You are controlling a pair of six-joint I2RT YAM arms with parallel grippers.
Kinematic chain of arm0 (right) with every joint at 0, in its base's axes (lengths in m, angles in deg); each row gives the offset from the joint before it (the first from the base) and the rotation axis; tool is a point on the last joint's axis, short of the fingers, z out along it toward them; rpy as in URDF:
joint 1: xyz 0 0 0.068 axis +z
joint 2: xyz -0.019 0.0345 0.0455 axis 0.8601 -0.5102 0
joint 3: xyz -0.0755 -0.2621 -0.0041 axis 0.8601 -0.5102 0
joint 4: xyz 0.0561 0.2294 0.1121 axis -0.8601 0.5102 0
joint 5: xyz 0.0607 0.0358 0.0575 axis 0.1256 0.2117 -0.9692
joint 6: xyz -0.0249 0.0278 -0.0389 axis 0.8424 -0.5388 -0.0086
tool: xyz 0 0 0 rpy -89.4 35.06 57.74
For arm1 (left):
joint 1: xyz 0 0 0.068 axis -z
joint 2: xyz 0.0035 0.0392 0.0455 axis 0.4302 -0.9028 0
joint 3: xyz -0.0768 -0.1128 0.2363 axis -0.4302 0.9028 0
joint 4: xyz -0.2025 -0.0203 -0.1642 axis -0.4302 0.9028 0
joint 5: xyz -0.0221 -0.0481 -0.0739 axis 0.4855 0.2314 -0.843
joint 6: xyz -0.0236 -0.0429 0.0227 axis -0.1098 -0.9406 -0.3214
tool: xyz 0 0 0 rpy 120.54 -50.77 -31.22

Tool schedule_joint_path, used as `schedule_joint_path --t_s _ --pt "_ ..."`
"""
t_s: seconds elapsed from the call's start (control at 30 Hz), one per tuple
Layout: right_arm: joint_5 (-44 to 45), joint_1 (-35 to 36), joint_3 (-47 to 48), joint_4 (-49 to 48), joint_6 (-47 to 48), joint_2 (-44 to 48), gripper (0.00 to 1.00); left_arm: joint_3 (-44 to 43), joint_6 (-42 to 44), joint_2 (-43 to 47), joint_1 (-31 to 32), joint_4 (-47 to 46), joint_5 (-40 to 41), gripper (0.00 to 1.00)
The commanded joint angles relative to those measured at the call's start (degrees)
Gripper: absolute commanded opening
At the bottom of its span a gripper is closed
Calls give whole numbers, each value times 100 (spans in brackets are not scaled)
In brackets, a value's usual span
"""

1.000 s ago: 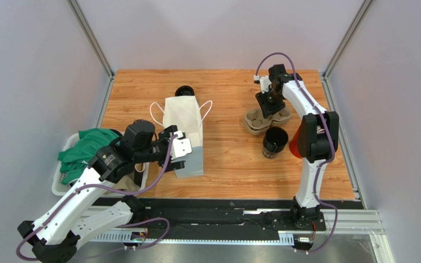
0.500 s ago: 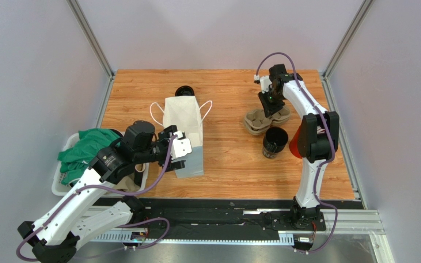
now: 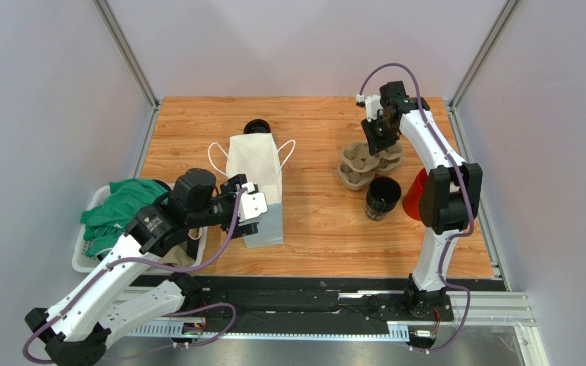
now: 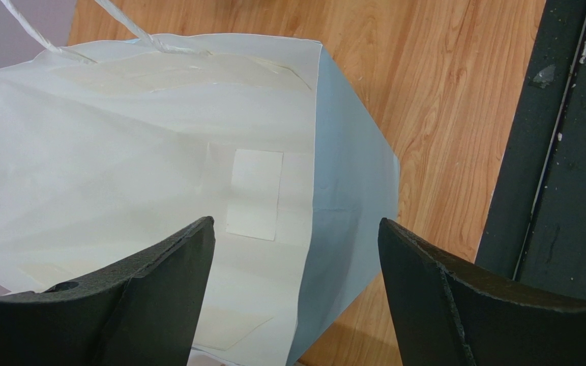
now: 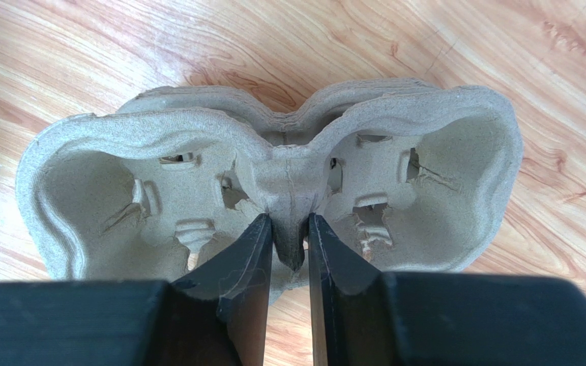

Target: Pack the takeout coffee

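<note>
Top view: high above the near edge, facing down over the whole table. Left wrist: close, looking into the paper bag, shared with top view, centre-left. Right wrist: very close on the cup tray, shared, upper right there.

Bright, even, diffuse light is supplied from above; only faint, soft-edged shadows are cast on the wooden table. In the left wrist view, the inside of the white paper bag is rendered close to overexposure, and its outer side panel is shaded blue-grey. The left gripper's fingers are shown dark and slightly soft. The cardboard cup tray is imaged sharply; the right gripper's fingers are underexposed.
</note>
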Motion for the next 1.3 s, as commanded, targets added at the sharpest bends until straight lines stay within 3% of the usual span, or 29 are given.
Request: schedule_joint_path --t_s 0.0,0.3,0.47,0.93,1.03,1.07,1.17,1.27 --pt "-52 69 216 -82 -114 369 25 35 -91 12 20 -189 23 87" --pt "308 702 -372 -469 -430 827 26 26 -108 -41 20 -224 102 87" --pt "660 729 -495 -504 -483 862 26 26 -99 -50 20 -207 146 87" --pt "528 764 -1085 -715 -509 809 29 61 -126 -41 20 -259 128 87" --pt "554 773 -1076 -698 -509 801 39 87 -126 -32 29 -268 137 87" --pt "572 781 -1076 -715 -509 792 49 79 -126 -41 20 -285 120 87" --pt "607 773 -1102 -706 -500 730 64 52 -126 -50 29 -286 120 87" --pt "607 773 -1102 -715 -492 651 70 43 -126 -59 20 -277 93 87"
